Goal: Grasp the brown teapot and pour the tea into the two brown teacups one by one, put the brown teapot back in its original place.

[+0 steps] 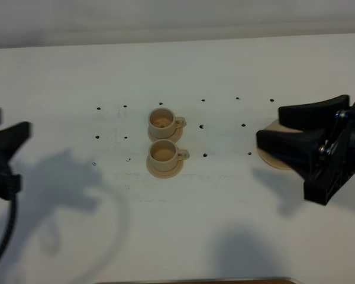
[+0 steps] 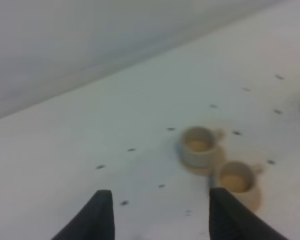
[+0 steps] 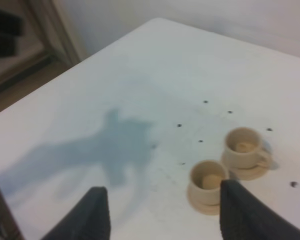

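The two brown teacups stand in the middle of the white table, the far one [image 1: 162,121] and the near one [image 1: 163,153], each on a small saucer with its handle to the right. Both show brownish insides in the right wrist view [image 3: 242,146] [image 3: 208,178]. My right gripper [image 1: 270,125] hovers open at the right, nothing between its fingers [image 3: 162,190]. A tan round edge [image 1: 271,157] pokes out beneath it; I cannot tell whether this is the original place or the brown teapot, which I cannot make out. My left gripper [image 1: 13,119] is open at the far left [image 2: 159,194].
Small black dots [image 1: 204,126] mark the table around the cups. A black cable [image 1: 6,231] hangs from the left arm at the near left. The table's back edge [image 1: 177,41] meets a pale wall.
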`<move>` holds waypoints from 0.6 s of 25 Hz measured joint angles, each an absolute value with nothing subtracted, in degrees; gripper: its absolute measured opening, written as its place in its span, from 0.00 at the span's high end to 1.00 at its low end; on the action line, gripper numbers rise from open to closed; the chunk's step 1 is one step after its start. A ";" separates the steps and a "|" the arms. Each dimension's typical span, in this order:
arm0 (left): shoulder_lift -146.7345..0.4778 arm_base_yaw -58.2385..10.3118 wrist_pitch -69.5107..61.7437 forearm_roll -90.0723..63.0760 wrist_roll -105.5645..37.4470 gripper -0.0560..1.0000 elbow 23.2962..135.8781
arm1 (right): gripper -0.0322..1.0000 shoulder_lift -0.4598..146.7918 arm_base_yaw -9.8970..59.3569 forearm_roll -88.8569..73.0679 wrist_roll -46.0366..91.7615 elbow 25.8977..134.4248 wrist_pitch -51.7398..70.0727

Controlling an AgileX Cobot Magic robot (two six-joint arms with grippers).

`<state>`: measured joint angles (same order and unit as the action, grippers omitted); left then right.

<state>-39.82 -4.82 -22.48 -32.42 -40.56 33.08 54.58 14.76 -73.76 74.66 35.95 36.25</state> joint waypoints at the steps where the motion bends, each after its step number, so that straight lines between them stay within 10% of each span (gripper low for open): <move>1: -38.60 -3.86 -23.40 -30.77 -38.18 0.48 33.13 | 0.51 54.58 14.29 -73.51 74.17 35.95 36.25; 15: -22.83 0.56 -37.29 4.03 3.02 0.49 29.56 | 0.53 54.58 13.65 -66.50 68.20 36.80 36.30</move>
